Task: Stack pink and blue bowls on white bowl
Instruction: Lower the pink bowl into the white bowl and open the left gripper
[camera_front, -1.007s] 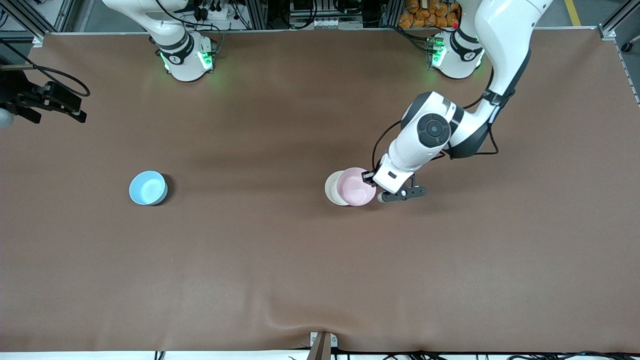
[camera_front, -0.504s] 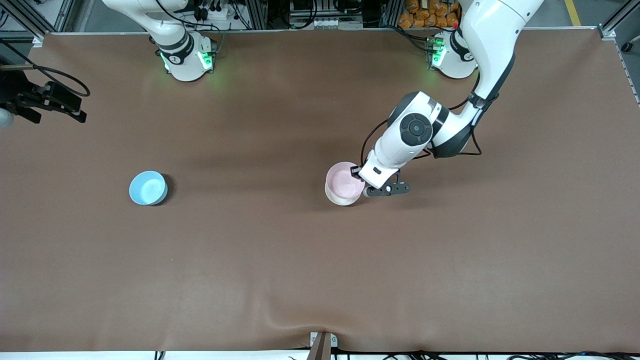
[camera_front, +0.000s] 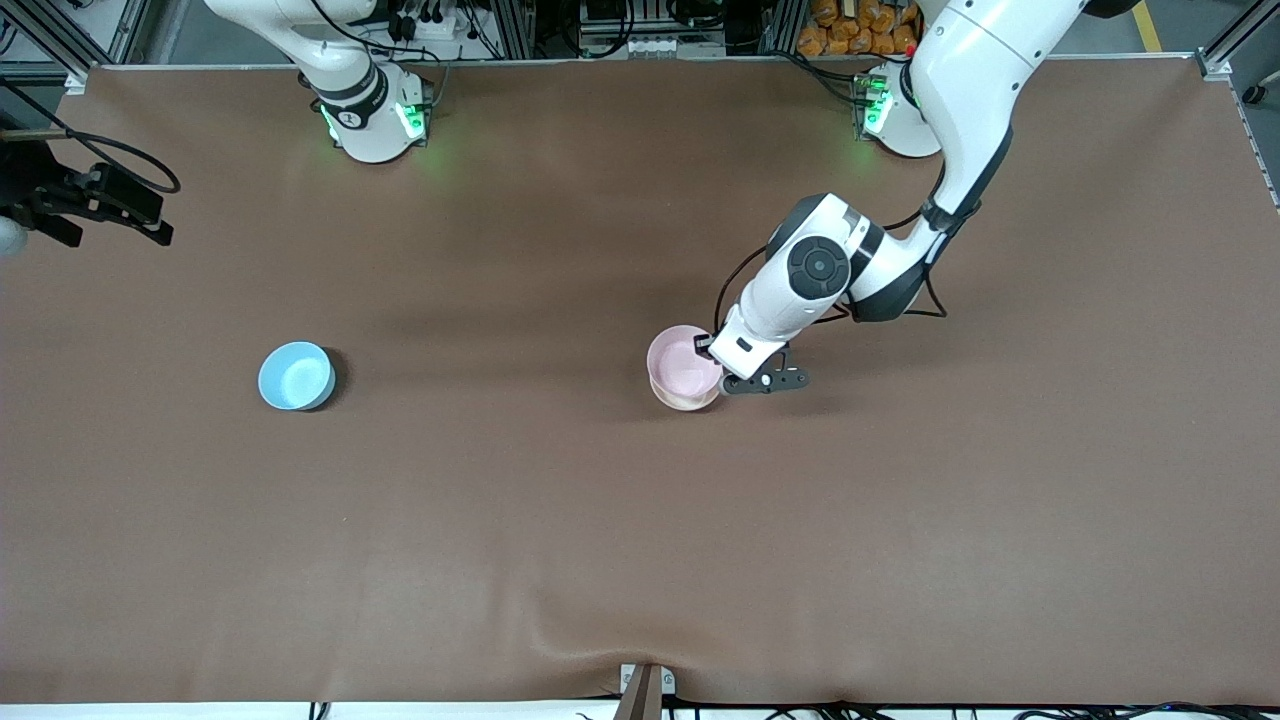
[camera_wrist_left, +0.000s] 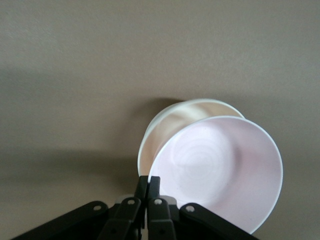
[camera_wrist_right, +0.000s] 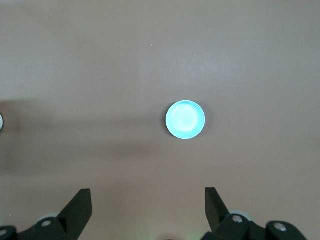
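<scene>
A brown table (camera_front: 560, 520) seen from above, with two white robot arms based along its upper edge. Toward the right arm's end, the blue bowl (camera_front: 296, 376) sits alone on the table, mouth up, well apart from the other bowls. The right gripper (camera_wrist_right: 147, 200) waits high over the table, its fingers (camera_wrist_right: 79, 207) spread wide and holding nothing; its wrist view looks straight down on the blue bowl (camera_wrist_right: 185, 119).

Near the middle of the table, the pink bowl (camera_front: 683, 360) is held over the white bowl (camera_front: 684, 399), mouth up, covering nearly all of it. The left gripper (camera_front: 715, 352) pinches the pink bowl's rim on the side toward the left arm's end, fingers (camera_wrist_left: 148, 187) closed narrow on the rim.

The left wrist view shows what the front view hides: the pink bowl (camera_wrist_left: 220, 170) is offset from the white bowl (camera_wrist_left: 170, 125), leaving a crescent of white rim and inner wall exposed.
</scene>
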